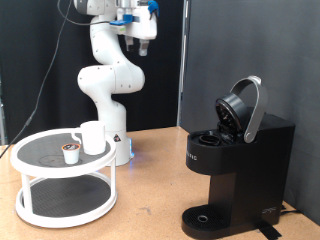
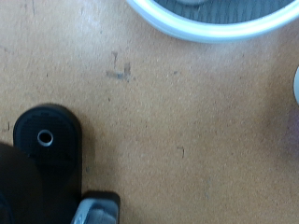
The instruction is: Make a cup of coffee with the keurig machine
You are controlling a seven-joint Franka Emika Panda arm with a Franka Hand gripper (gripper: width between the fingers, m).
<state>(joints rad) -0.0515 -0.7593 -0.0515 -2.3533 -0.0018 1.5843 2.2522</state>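
The robot arm [image 1: 108,62] is made of glossy white, rounded segments with fat, bulging joints; thin dark seams run between the segments; its base [image 1: 121,150] is white with a small black triangular marking and a faint blue light low at the side; the end effector [image 1: 143,42] is mostly white with grey and dark fingertips, with bright blue parts and thin cables above it.

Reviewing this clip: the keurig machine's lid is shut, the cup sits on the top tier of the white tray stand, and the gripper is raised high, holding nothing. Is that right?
Not quite. The exterior view shows the keurig machine with its lid raised open, not shut. The rest holds: the cup sits on the top tier of the white tray stand, and the gripper hangs high above, holding nothing.
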